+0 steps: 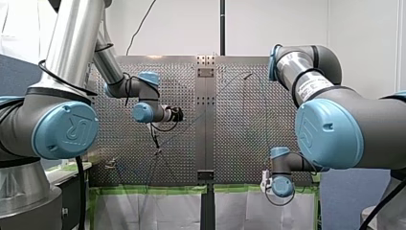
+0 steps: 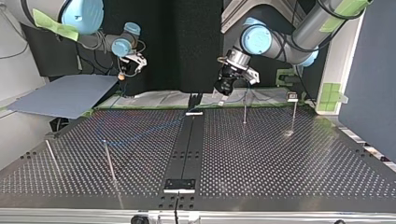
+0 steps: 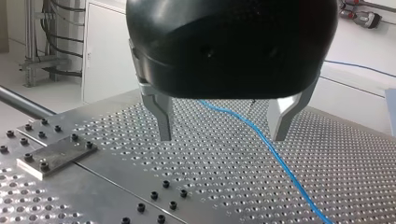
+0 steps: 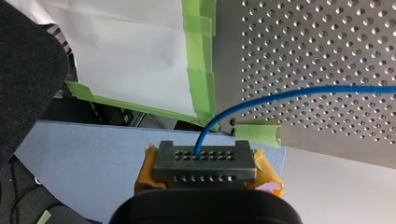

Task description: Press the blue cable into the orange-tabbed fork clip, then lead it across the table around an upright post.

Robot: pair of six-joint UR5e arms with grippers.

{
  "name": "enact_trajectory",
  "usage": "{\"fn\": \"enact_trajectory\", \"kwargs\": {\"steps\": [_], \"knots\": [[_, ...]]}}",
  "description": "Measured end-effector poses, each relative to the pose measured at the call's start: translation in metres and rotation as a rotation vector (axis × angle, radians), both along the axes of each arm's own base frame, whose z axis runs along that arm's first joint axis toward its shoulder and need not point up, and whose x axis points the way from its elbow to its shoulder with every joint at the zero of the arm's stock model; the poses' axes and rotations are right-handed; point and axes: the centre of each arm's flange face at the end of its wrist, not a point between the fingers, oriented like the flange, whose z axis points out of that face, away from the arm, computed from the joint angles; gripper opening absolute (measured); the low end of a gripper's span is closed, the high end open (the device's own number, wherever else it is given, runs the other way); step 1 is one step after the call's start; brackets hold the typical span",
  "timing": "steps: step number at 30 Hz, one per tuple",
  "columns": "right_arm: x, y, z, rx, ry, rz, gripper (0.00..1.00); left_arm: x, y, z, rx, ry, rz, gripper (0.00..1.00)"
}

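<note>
Our right gripper (image 4: pixel 201 158) pinches the blue cable (image 4: pixel 289 94) just off the table (image 4: pixel 327 42). Our left gripper (image 3: pixel 223 122) hangs wide over its slack. Light and floppy, we reckon, so grab under those fingers.

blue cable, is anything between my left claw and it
Nothing visible does. In the left wrist view my left claw hangs open above the perforated table, and the blue cable runs across the bare plate below it, nearer one side of the claw.
</note>
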Motion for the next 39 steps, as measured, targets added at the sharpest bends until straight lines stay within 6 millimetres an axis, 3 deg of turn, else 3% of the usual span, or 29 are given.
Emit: {"fn": "enact_trajectory", "kwargs": {"steps": [9,17,23,32,39], "knots": [[-0.002,-0.001,-0.003,0.004,-0.009,-0.007,0.0,-0.001,-0.002,0.0,0.001,0.0,0.0,1.0],[-0.006,0.01,-0.027,0.028,-0.001,-0.008,0.0,-0.001,-0.002,0.0,0.003,-0.002,0.0,1.0],[-0.007,0.013,-0.033,0.032,0.0,-0.008,0.0,-0.001,-0.002,0.001,0.004,-0.006,-0.002,1.0],[-0.007,0.016,-0.038,0.036,0.0,-0.007,0.0,-0.007,-0.008,0.03,-0.019,-0.06,-0.025,1.0],[-0.01,0.023,-0.053,0.05,-0.003,-0.009,0.0,-0.01,-0.011,0.033,-0.025,-0.062,-0.019,1.0]]}}
